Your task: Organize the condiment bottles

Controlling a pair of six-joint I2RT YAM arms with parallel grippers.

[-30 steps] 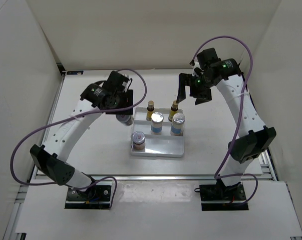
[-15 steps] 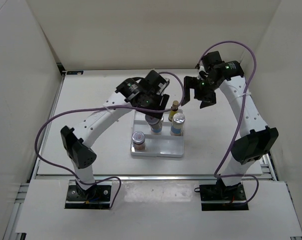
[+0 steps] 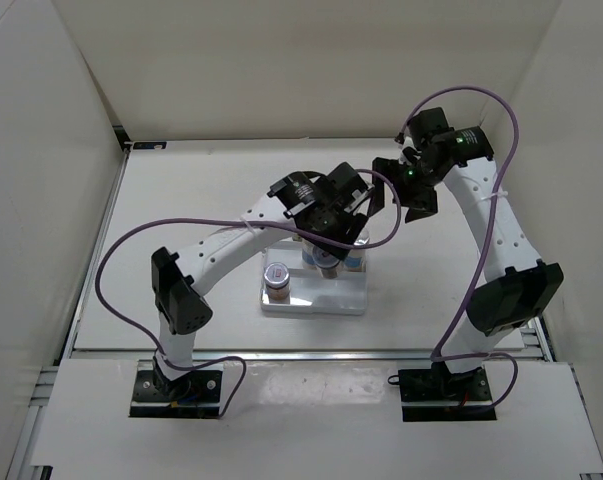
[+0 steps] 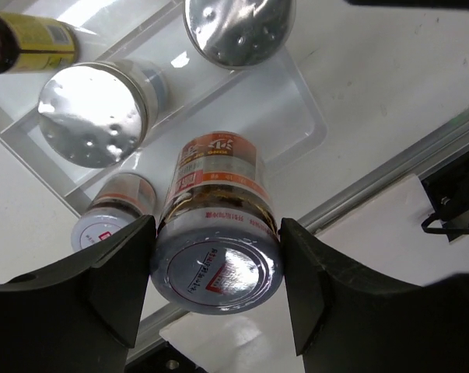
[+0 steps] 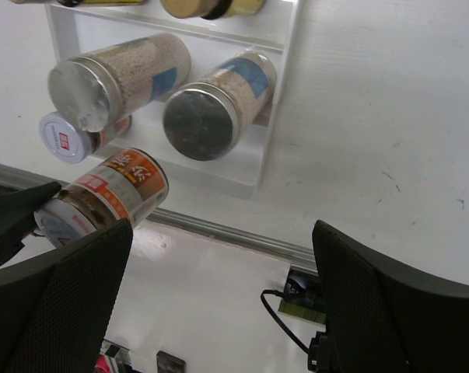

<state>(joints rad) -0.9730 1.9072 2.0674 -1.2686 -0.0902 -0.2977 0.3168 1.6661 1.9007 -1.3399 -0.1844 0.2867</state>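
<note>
My left gripper (image 3: 330, 238) (image 4: 216, 242) is shut on a short silver-lidded jar with a reddish label (image 4: 216, 203) and holds it above the front part of the white ridged tray (image 3: 341, 297). The held jar also shows in the right wrist view (image 5: 113, 193). The second jar (image 4: 113, 211) (image 3: 277, 280) stands in the tray's front row. Two clear-blue bottles with silver caps (image 4: 94, 113) (image 4: 239, 28) stand in the middle row. Two slim yellow bottles stand behind them. My right gripper (image 3: 413, 192) (image 5: 220, 230) is open and empty, above and to the right of the tray.
The tray's rim (image 4: 306, 105) lies below the held jar. The table's metal front rail (image 5: 242, 235) runs just beyond the tray. White walls close the table on three sides. My left arm (image 3: 231, 240) stretches across the tray's left side.
My left arm has swung right with the jar, from left of the tray to above its front part. My right gripper has barely moved.
</note>
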